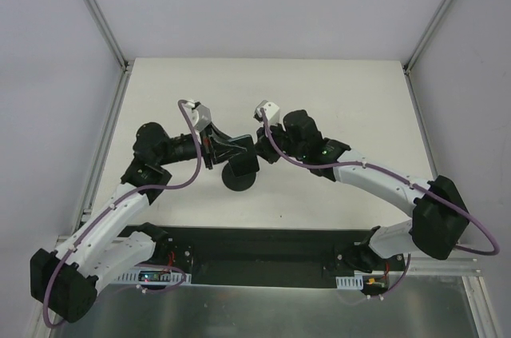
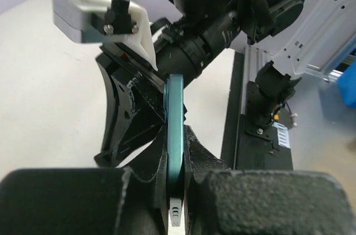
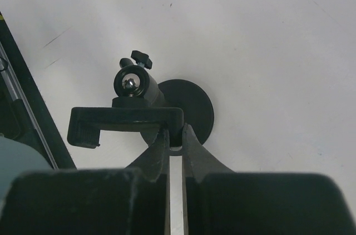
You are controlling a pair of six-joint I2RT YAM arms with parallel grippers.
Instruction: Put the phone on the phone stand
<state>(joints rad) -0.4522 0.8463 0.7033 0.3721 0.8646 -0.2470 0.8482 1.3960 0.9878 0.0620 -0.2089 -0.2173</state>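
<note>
**SEATING THE PHONE IN THE CRADLE**

Status: The left gripper is clamped on the phone. The phone is held on edge, clear of the table, just above and beside the stand. The right gripper has its fingers drawn together on one end of the stand's cradle. The stand's disc rests flat on the table.

Recommended procedure:
1. Hold the right clamp firm, so the stand cannot tip or slide when the phone makes contact.
2. Rotate the phone until its long edge runs parallel to the cradle bar.
3. Both grippers crowd the stand, so approach from the cradle end away from the right fingers.
4. Lower slowly. Release only once the phone's edge bottoms in the cradle.

Caution: Most of the phone projects beyond the left pads. An off-axis push could pivot it in the grip.
</note>
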